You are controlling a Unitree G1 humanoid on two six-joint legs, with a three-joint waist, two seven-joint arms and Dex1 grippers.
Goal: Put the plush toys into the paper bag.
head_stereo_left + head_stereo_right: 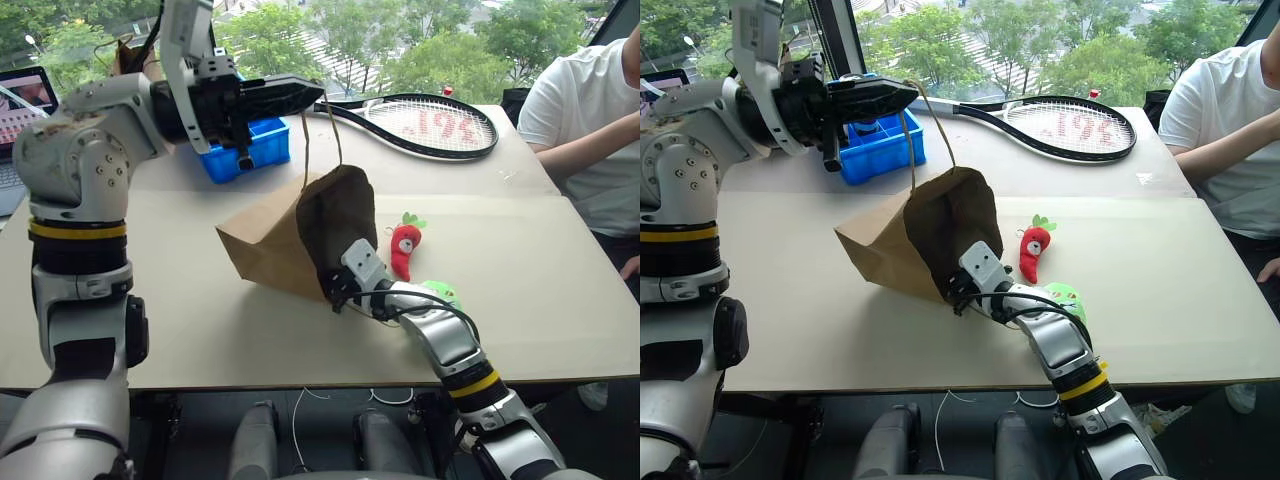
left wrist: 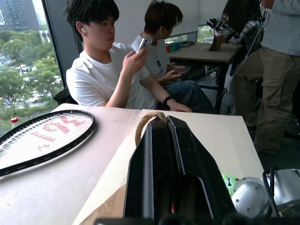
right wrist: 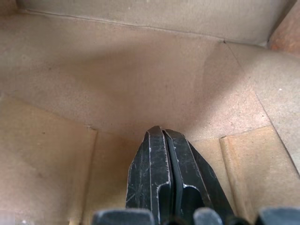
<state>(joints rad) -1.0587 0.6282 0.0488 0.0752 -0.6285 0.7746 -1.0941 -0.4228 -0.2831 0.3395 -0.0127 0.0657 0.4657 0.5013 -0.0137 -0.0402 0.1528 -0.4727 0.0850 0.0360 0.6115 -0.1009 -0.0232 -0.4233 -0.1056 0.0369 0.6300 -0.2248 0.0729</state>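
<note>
Opening step: left claw clamped on paper bag handle, lifting mouth; right claw pressed together inside bag. Plush toys beside bag on worktop. Next: withdraw, grasp toy.

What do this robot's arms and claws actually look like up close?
Both arms are silver-grey metal shells with black joints and a yellow band each. The left claw and right claw are pairs of flat, tapered black fingers, scuffed. A black cable loops over the right forearm.
</note>
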